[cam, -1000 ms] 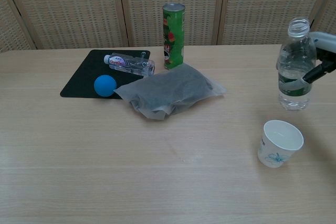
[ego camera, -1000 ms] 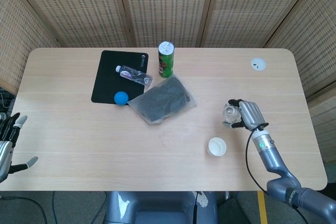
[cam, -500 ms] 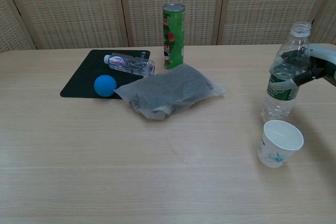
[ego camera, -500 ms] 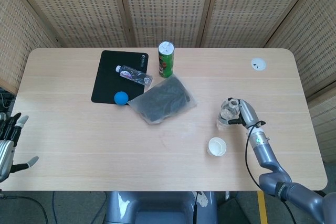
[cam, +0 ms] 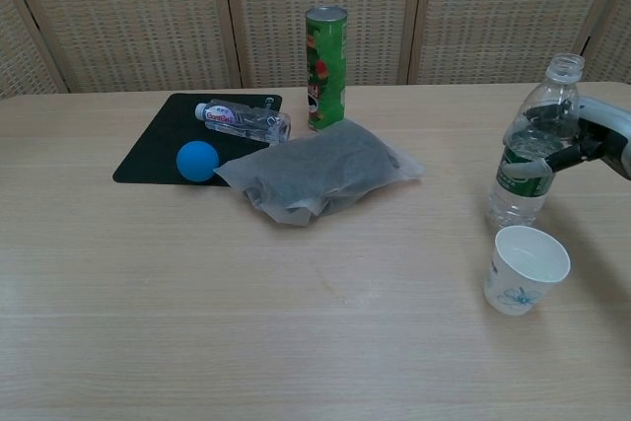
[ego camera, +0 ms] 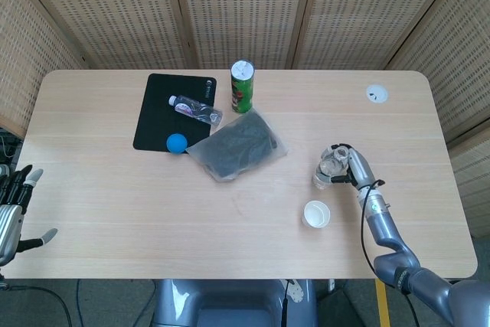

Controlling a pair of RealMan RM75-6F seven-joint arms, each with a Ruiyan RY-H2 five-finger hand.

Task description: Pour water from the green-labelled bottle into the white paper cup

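Note:
My right hand (cam: 592, 143) (ego camera: 354, 169) grips the open green-labelled bottle (cam: 529, 151) (ego camera: 327, 168) around its middle, at the right of the table. The bottle is held about upright, lifted above the table. The white paper cup (cam: 525, 269) (ego camera: 315, 214) stands upright just below and in front of the bottle. It looks empty. My left hand (ego camera: 14, 208) hangs off the table's left edge in the head view, fingers apart and holding nothing.
A tall green can (cam: 325, 68) stands at the back centre. A grey plastic bag (cam: 320, 173) lies mid-table. On the black mat (cam: 158, 150) lie a small clear bottle (cam: 244, 120) and a blue ball (cam: 197, 161). A white disc (ego camera: 376, 94) lies back right.
My right hand has carried the bottle left and toward the cup, and turned it from a tilt back to about upright. The left hand has stayed still.

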